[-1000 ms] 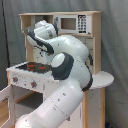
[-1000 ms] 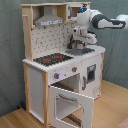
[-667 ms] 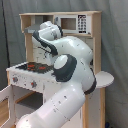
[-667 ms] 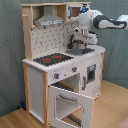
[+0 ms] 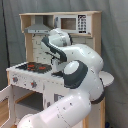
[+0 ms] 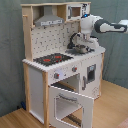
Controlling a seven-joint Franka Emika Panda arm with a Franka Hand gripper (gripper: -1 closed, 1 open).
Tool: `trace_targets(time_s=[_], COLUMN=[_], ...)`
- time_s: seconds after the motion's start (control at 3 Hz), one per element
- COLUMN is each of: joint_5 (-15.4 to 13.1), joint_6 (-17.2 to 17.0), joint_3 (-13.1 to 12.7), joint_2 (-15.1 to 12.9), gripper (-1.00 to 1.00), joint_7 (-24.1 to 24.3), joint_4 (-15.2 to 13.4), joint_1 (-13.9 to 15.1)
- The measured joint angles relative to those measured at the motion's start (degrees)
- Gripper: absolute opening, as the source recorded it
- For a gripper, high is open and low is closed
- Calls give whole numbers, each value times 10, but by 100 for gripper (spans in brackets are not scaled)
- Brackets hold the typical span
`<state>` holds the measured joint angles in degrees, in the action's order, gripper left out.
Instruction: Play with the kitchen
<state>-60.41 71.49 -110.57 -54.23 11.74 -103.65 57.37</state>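
Note:
The kitchen (image 5: 30,80) (image 6: 60,75) is a child-size toy of white panels and light wood, seen in both exterior views. It has a grey hood (image 6: 49,21), a red-black stovetop (image 6: 50,59) and a black faucet (image 6: 75,39). Its oven door (image 6: 70,104) hangs open, swung out sideways toward the front. My gripper (image 6: 86,48) hangs over the sink area at the counter's right end in the second exterior view, just beside the faucet. In the first exterior view the arm (image 5: 75,60) covers the sink and the gripper.
A toy microwave (image 5: 72,23) sits in the upper shelf. Knobs (image 6: 65,73) line the front panel under the stovetop. The open oven door juts out over the wooden floor (image 6: 112,107). Grey curtains hang behind the kitchen.
The arm has shifted slightly over the sink; the wrist sits a little lower and farther from the faucet. The oven door stays open.

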Motion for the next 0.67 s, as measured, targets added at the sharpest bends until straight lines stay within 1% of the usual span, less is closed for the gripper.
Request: trace_targets(time_s=[0.33,0.67], joint_5=[0,0], joint_6=[5,5], joint_3=[0,0], joint_2=[-13,-13], gripper=[-100,100], joint_7=[28,29], joint_4=[-9,-9], joint_1=[-3,-4])
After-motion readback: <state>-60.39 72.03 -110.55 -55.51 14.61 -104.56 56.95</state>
